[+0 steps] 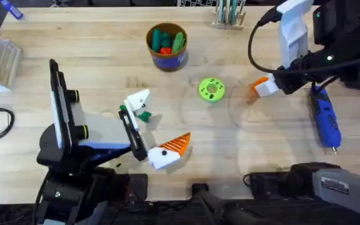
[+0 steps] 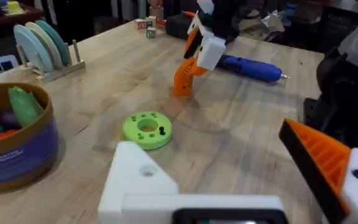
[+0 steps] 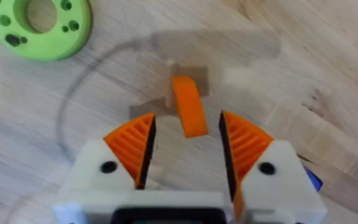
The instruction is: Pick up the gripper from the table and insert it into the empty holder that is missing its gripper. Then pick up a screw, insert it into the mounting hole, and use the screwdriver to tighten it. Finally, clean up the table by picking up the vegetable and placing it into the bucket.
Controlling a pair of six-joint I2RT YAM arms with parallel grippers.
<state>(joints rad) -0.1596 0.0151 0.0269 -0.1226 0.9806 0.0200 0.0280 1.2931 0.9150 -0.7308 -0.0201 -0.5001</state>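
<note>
Between the right gripper's (image 3: 185, 146) two orange ribbed pads (image 3: 132, 146) stands the small orange fingertip piece (image 3: 188, 112), on the wood table (image 3: 328, 56); the pads sit apart on either side of it with a gap each way, so the fingers are spread and not pinching it. From the left wrist view that gripper (image 2: 194, 65) hangs tip-down over the same orange piece (image 2: 184, 79), which rests on the table. Just beyond it, on the far side from the left arm, lies the blue screwdriver (image 2: 250, 67), flat on the wood, silver bit pointing away. Overhead, the right gripper (image 1: 259, 87) is beside the screwdriver (image 1: 324, 119) and near a green disc with holes (image 1: 211, 89). The bucket (image 1: 166, 45) stands farther back on the table, well apart from both grippers, with green and orange toy pieces inside. Left gripper (image 1: 152, 131) is held above the table near the front edge, fingers wide apart, gripping nothing: one finger is a bare white holder block (image 1: 139, 100) lacking a tip, the other carries an orange pad (image 1: 179, 144). A small green item (image 1: 144, 115) lies between them; what it is cannot be told.
</note>
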